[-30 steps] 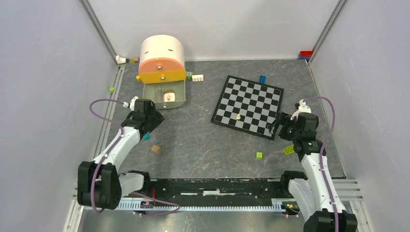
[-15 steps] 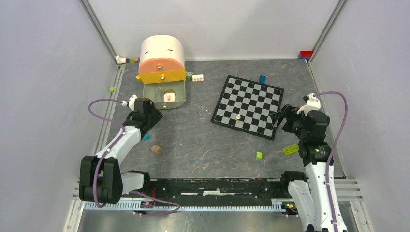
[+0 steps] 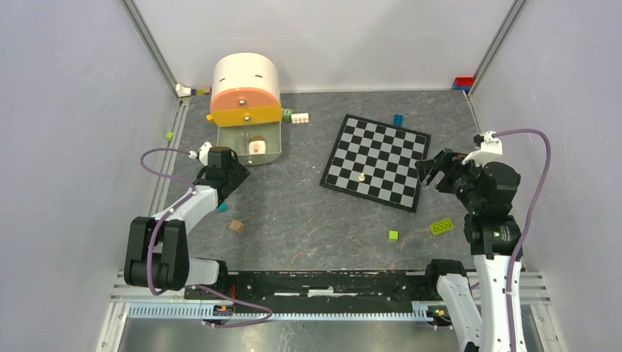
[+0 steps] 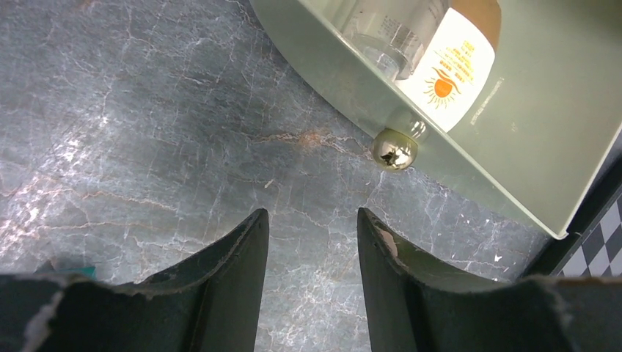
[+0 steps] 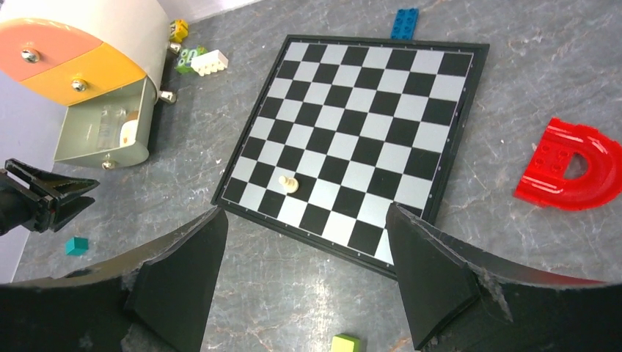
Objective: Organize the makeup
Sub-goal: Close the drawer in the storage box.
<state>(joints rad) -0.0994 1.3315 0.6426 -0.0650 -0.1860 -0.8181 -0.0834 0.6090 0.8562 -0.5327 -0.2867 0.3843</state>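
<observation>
Left wrist view first: your left gripper (image 4: 312,216) hangs over the bare grey table (image 4: 147,125). Its fingers are apart with nothing between them, just short of the pale green drawer (image 4: 345,92) and its shiny knob (image 4: 395,149). That drawer stands pulled out, and the white-orange sachet (image 4: 449,62) lies inside it (sun logo facing up). Next to it is a clear container (image 4: 392,33) that I can't identify.

From above, you can see the drawer sticking out at the bottom of the cream domed cabinet (image 3: 244,73), far left on the table. A peach and an orange drawer sit closed above it.

Over on your other side, the right gripper (image 3: 429,170) is up above the right-hand edge of the chessboard (image 3: 378,154), fingers spread wide and holding nothing. One small pale pawn (image 3: 361,177) stands on the board, and toy bricks (image 3: 441,227) lie scattered across the table around it.
</observation>
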